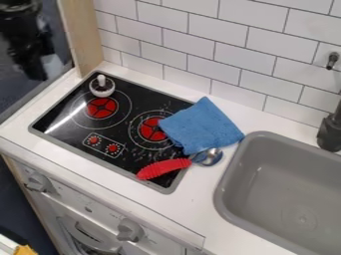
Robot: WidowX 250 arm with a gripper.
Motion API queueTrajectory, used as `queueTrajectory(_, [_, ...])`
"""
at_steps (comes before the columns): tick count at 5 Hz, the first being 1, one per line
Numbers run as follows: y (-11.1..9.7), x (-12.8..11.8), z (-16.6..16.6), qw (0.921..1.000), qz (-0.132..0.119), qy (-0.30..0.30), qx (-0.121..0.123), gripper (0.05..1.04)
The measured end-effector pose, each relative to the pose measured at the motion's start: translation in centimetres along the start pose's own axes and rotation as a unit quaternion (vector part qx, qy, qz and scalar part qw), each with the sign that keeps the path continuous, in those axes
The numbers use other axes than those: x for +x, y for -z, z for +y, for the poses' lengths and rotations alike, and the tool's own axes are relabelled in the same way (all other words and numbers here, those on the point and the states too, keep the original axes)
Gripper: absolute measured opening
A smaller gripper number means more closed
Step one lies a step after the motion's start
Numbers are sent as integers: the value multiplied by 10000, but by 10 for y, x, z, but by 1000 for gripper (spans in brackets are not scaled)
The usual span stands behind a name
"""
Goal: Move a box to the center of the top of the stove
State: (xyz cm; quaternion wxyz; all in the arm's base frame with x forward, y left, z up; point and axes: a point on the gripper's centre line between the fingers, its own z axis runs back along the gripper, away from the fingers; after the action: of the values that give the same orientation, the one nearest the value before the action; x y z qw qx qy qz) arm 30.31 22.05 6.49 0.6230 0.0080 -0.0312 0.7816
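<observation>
Stove: flat black glass, glossy, a white streak of glare down its left part, pale specks round the right burner; grey surround. Two round burners, red centres, thin pale rings. Cloth: blue, soft, matt, lying with angular corners. Utensil: ribbed red handle, rounded shiny metal head. At the stove's back left corner, a small round pale-and-dark pot-like piece with an upright white knob.

Edges: cloth overhangs the stove's right side onto the white worktop, its right corner near the rim of the smooth grey sink. Red handle lies across the stove's front right, metal head on the worktop beyond the surround, just beside the cloth. Black glass runs between the two burners, across the stove's middle. White tiles rise behind.

Arm: dark, blurred shape at upper left, pointing downward, against a dark panel left of the wooden upright. Pincer low on it; spread or pressed together, I can't tell.

Task's box: can't say which item it is. A yellow-orange piece sits at the lower left, cut by the edge, its shape unclear.
</observation>
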Motion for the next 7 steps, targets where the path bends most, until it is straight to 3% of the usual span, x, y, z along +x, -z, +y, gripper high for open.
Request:
queueTrajectory(1, [-10, -41, -16, 9976, -19, 674, -170, 503])
queueTrajectory(2, [-7, -74, -32, 9931, 86, 1143, -243, 503])
queueTrajectory(3, [20, -97, -55, 9894, 343, 1404, -126, 503])
queueTrajectory(4, [34, -115, -64, 9857, 368, 1622, -256, 503])
queueTrajectory(7, [91, -123, -75, 9844, 200, 1748, 33, 503])
